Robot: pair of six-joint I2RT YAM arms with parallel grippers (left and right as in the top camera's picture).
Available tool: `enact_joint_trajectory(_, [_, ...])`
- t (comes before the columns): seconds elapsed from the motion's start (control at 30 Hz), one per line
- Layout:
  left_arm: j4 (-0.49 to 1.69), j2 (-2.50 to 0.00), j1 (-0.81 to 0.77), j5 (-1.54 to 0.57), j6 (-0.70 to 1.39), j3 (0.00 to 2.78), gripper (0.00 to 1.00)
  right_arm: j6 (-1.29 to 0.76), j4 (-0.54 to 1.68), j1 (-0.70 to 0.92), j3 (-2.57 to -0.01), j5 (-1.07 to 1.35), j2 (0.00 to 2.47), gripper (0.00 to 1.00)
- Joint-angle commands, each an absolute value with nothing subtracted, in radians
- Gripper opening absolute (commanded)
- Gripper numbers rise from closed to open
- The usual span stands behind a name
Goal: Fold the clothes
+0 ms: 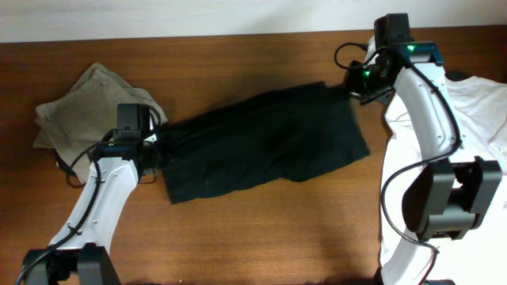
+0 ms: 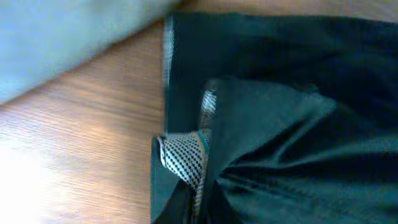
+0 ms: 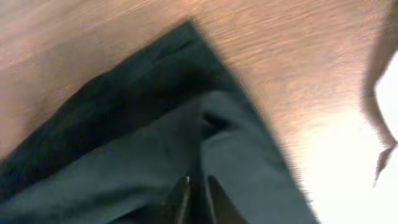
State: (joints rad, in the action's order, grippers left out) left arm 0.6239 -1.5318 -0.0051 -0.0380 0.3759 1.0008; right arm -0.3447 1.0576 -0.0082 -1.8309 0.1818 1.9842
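Observation:
The black shorts (image 1: 265, 142) hang stretched between my grippers above the middle of the table. My left gripper (image 1: 155, 147) is shut on their left edge; the left wrist view shows the black fabric (image 2: 280, 124) bunched between the fingers (image 2: 198, 202), with a pale checked inner label (image 2: 185, 157) folded out. My right gripper (image 1: 352, 89) is shut on the shorts' upper right corner; the right wrist view shows a pinched fold of black cloth (image 3: 155, 143) between the fingers (image 3: 198, 193). A khaki-olive garment (image 1: 83, 107) lies at the far left. A white shirt (image 1: 475, 111) lies at the right edge.
Bare wooden tabletop (image 1: 261, 237) runs along the front and behind the shorts. The khaki garment lies close behind my left arm. The white shirt lies under my right arm's base.

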Motion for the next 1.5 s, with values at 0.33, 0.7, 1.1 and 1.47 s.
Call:
enact_joint_trajectory(0.33, [0.971, -1.53, -0.003, -0.123, 0.204, 1.049, 0.39, -0.162, 1.267, -0.136, -1.554, 0.182, 1.924, 0.78])
enact_joint_trajectory(0.7, [0.532, -1.531, -0.013, -0.182, 0.163, 0.733, 0.07, -0.176, 0.814, -0.136, -1.257, 0.46, 1.924, 0.07])
enact_joint_trajectory(1.1, [0.804, -1.531, 0.044, -0.094, 0.136, 0.81, 0.0, -0.14, 1.243, -0.204, -1.383, 0.165, 1.844, 0.04])
enact_joint_trajectory(1.47, [0.837, -1.536, 0.021, -0.338, -0.085, 1.002, 0.25, -0.086, 1.205, -0.197, -1.317, 0.324, 1.823, 0.53])
